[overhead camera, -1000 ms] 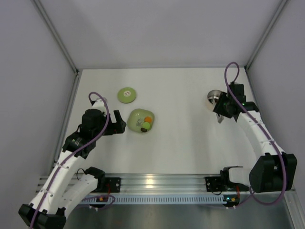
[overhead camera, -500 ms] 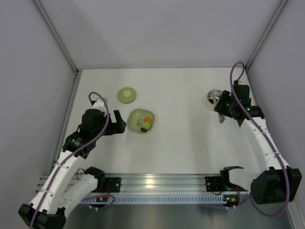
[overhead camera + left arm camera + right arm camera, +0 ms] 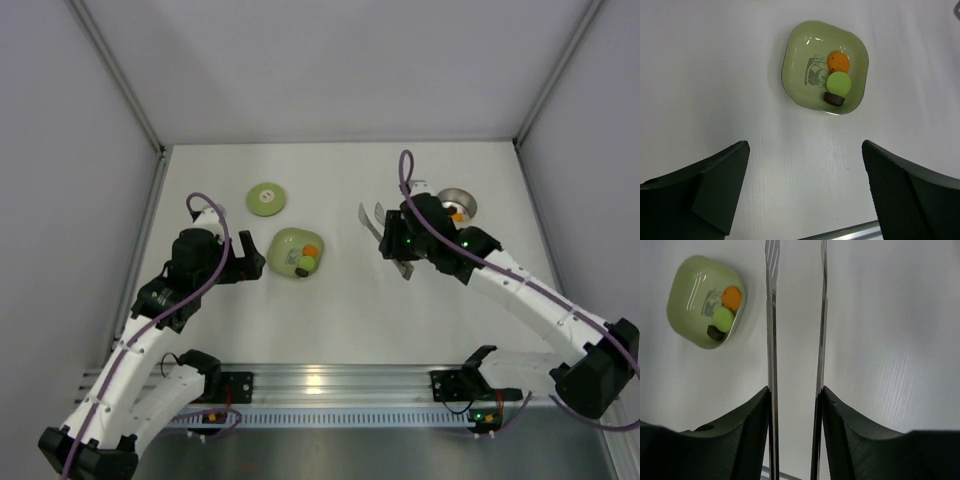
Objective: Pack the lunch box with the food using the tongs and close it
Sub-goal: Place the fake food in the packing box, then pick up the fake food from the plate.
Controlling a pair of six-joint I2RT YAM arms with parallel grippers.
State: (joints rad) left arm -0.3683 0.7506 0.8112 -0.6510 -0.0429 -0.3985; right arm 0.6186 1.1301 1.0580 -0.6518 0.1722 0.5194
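The tongs (image 3: 375, 220) (image 3: 771, 330) are pinched between the fingers of my right gripper (image 3: 396, 243) (image 3: 795, 405), their two slim arms apart and their tips empty, pointing toward the plate. The lunch box (image 3: 460, 205) stands at the back right, behind that arm, with an orange piece inside. Its green lid (image 3: 266, 198) lies flat at the back left. On the light green plate (image 3: 288, 243) (image 3: 800, 60) (image 3: 690, 285) lies the food: an orange piece (image 3: 838, 61), a green piece (image 3: 838, 82) and a dark brown piece (image 3: 834, 98). My left gripper (image 3: 255, 256) (image 3: 805, 165) hovers open just left of the plate.
Grey walls enclose the white table on three sides. An aluminium rail (image 3: 330, 385) with both arm bases runs along the near edge. White tabletop lies between the tong tips and the plate.
My right arm has swung left from over the lunch box to mid-table, carrying the tongs. The lunch box now shows, with an orange piece in it. The left arm has stayed still.
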